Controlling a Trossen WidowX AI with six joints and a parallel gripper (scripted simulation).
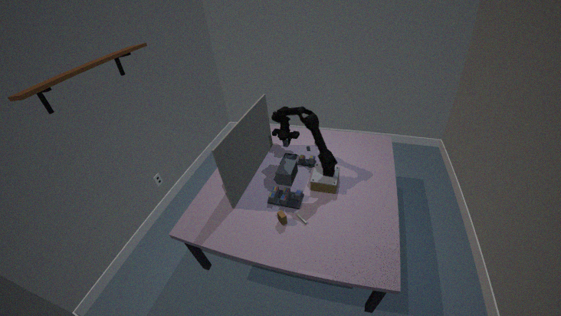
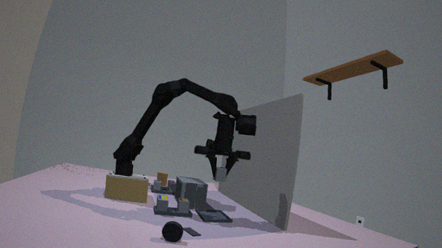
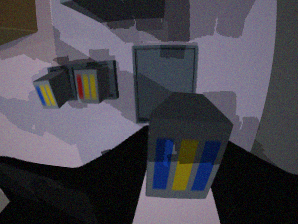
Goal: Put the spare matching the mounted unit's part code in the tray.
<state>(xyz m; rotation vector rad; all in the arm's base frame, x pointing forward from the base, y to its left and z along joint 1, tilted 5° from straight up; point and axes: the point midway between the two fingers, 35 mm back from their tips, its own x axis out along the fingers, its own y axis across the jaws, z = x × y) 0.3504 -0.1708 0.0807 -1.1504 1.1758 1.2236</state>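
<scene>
My gripper [image 1: 286, 142] [image 2: 221, 170] [image 3: 188, 142] is shut on a grey block with blue, yellow and blue stripes, raised well above the table. The shallow dark tray [image 2: 213, 215] [image 3: 165, 75] lies below; in the wrist view the held block overlaps its lower right corner. Left of the tray in that view, a small rack [image 2: 172, 213] [image 3: 113, 82] bears a blue-yellow-yellow block [image 2: 162, 203] [image 3: 47, 94] and a red-yellow-yellow block [image 2: 182, 205] [image 3: 87, 87]. Another rack [image 1: 292, 204] bears several striped blocks. The mounted unit and its code cannot be made out.
A large grey box [image 1: 285, 172] [image 2: 190, 193] stands between the racks. A tall panel [image 1: 247, 153] [image 2: 267, 156] stands beside the gripper. An orange block [image 1: 281, 217] [image 2: 162, 179], a white stick [image 1: 301, 218], a black disc [image 2: 172, 231] and a dark flat piece [image 2: 191, 231] lie around.
</scene>
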